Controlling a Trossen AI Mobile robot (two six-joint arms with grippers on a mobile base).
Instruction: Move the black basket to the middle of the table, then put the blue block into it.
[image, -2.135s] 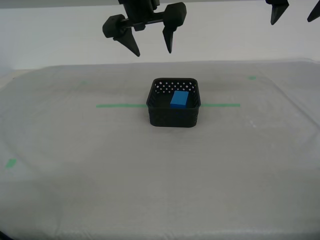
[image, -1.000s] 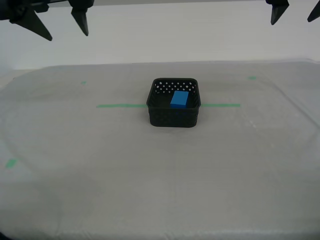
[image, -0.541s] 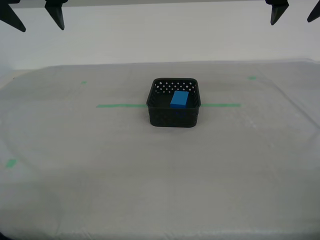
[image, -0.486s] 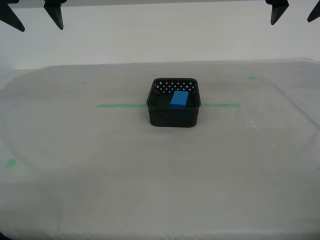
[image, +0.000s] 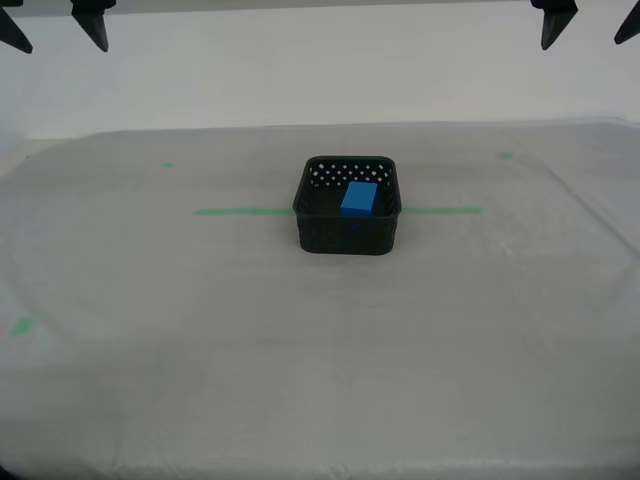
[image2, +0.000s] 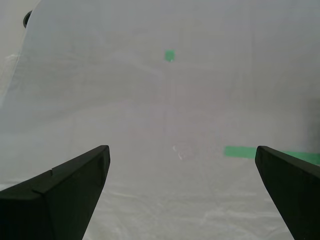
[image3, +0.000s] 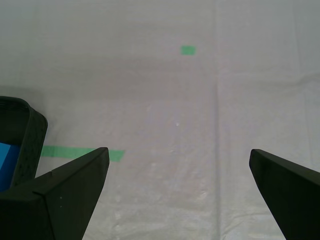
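My first hand (image3: 178, 151): fingers spread wide, nothing between them, held above bare tabletop (image: 300, 380). The black basket (image: 347, 232) shows at the edge of the first wrist view.

My second hand (image2: 182, 148): fingers also wide apart and empty, over sheeting with a small green mark (image2: 170, 55).

Basket sits upright near the tabletop's middle, astride the green tape line (image: 240, 211). The blue block (image: 359, 198) lies inside it, toward the far wall. Both hands well clear of the basket.
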